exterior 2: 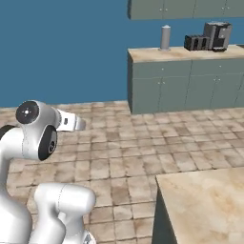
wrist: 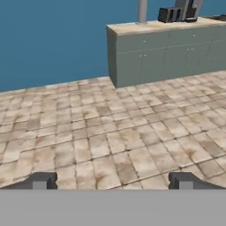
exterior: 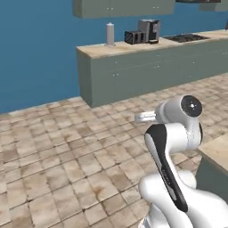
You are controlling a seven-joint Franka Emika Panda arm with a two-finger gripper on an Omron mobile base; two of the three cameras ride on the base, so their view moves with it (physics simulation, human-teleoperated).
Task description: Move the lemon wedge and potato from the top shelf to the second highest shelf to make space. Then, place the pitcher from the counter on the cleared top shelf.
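Note:
In the hand view my gripper [wrist: 113, 181] is open; its two dark fingertips [wrist: 42, 181] stand far apart with nothing between them, over bare tiled floor. A counter [exterior: 133, 48] with a beige stone-look top and grey-green cabinet fronts runs along the blue back wall, well ahead of the arm. It appears again as the counter [exterior 2: 190, 53] in the right base view and the counter [wrist: 163, 27] in the hand view. The lemon wedge, potato, both shelves and the pitcher are out of view.
On the far counter stand a grey cylinder [exterior: 110, 34], a dark toaster [exterior: 135, 37], a coffee machine [exterior: 150, 30] and a stove top [exterior: 187, 38]. A second beige worktop corner [exterior 2: 205, 205] is close on the arm's right. Open tiled floor [exterior: 67, 147] lies ahead.

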